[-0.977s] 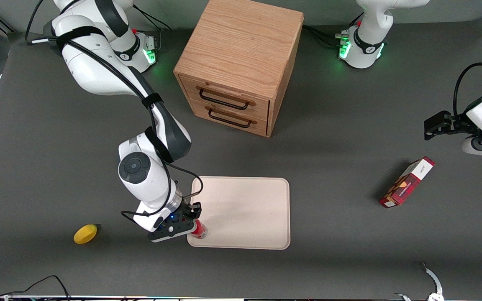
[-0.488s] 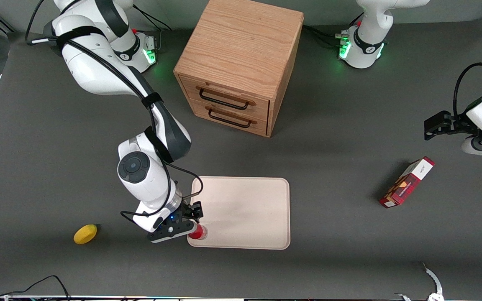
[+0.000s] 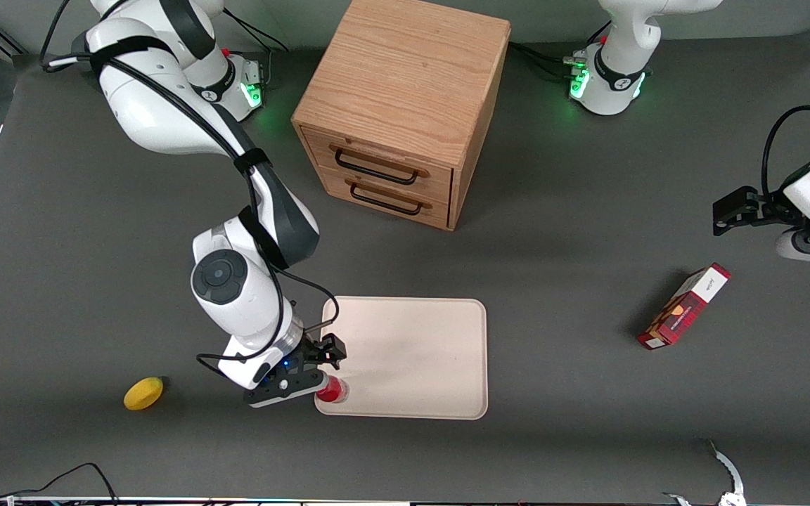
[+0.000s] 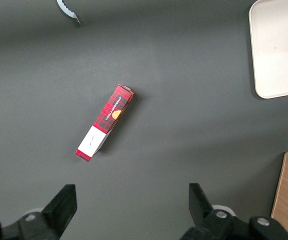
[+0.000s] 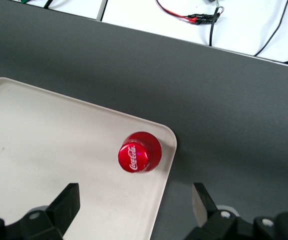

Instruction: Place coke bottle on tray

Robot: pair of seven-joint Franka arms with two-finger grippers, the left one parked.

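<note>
**Bottle released on the tray corner**

Since a second ago, we see the right arm's gripper point(image 3: 306, 379) lifted off the coke bottle point(image 3: 332, 390), which earlier sat between its fingers. Now the bottle stands upright and alone inside the tray point(image 3: 419, 351), at the tray corner nearest the front camera and toward the working arm's end, close to the rim. From the wrist camera, the red cap point(image 5: 139, 152) lies well clear of both fingers point(image 5: 66, 202), which are spread wide and hold nothing. We judge the placing done. The bottle's clear base is hidden beneath its cap.
</note>
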